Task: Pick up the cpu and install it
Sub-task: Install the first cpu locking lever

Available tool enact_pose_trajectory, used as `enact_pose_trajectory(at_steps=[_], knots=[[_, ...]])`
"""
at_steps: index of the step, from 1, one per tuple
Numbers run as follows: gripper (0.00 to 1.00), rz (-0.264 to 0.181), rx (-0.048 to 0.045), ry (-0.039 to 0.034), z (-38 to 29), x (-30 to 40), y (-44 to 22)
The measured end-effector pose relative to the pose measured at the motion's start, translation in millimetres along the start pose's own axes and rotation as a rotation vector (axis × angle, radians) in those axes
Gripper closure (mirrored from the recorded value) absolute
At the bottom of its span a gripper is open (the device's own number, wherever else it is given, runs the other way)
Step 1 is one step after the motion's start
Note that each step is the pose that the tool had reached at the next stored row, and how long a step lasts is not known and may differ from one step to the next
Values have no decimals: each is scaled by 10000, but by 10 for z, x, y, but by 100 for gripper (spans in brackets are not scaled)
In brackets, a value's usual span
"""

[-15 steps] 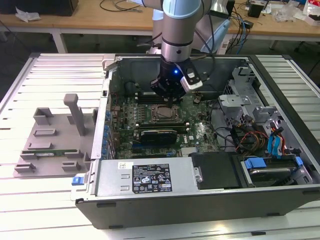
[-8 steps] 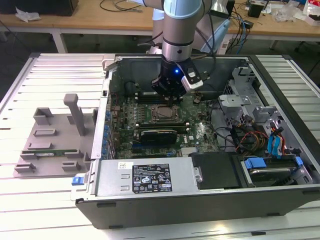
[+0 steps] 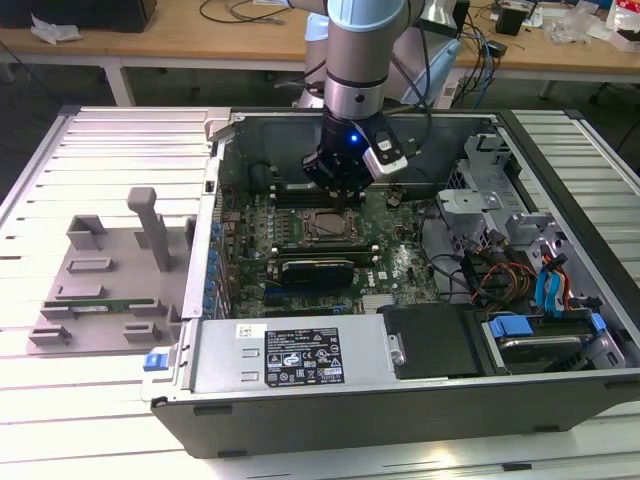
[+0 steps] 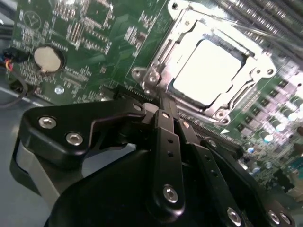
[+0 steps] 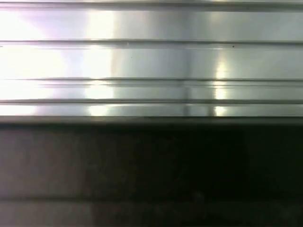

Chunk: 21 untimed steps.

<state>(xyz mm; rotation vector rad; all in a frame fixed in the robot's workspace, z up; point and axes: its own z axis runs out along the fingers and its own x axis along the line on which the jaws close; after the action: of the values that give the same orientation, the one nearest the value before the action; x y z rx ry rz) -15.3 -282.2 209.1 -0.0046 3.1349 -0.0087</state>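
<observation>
The open computer case point(image 3: 400, 380) lies on its side on a ribbed metal table point(image 3: 110, 150), with a grey plastic fixture point(image 3: 110, 280) resting right beside the case on the exterior view's left. Inside the case, the green motherboard point(image 3: 400, 265) covers the floor, a drive bay with bundled cables point(image 3: 520, 290) occupies the exterior view's right, and a round coin battery point(image 4: 49, 57) sits on the board in the second wrist view. My arm point(image 3: 357, 55) descends into the case from above. My gripper point(image 3: 340, 195) hangs just above the socket point(image 3: 326, 228), fingers clenched together and grasping nothing. The cpu point(image 4: 209, 71) sits flat inside the socket's metal frame point(image 4: 156, 75), its silver top facing up, just beyond my fingertips point(image 4: 163, 101).
</observation>
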Motion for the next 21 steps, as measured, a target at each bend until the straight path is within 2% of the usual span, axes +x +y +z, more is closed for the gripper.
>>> enact_pose_trajectory(at_steps=[3,8,17,21], knots=[[89,1,75,-8,1,11,-69],[89,1,94,-9,-2,17,-140],[89,1,99,-15,-66,18,-157],[89,0,106,-15,-117,18,-157]])
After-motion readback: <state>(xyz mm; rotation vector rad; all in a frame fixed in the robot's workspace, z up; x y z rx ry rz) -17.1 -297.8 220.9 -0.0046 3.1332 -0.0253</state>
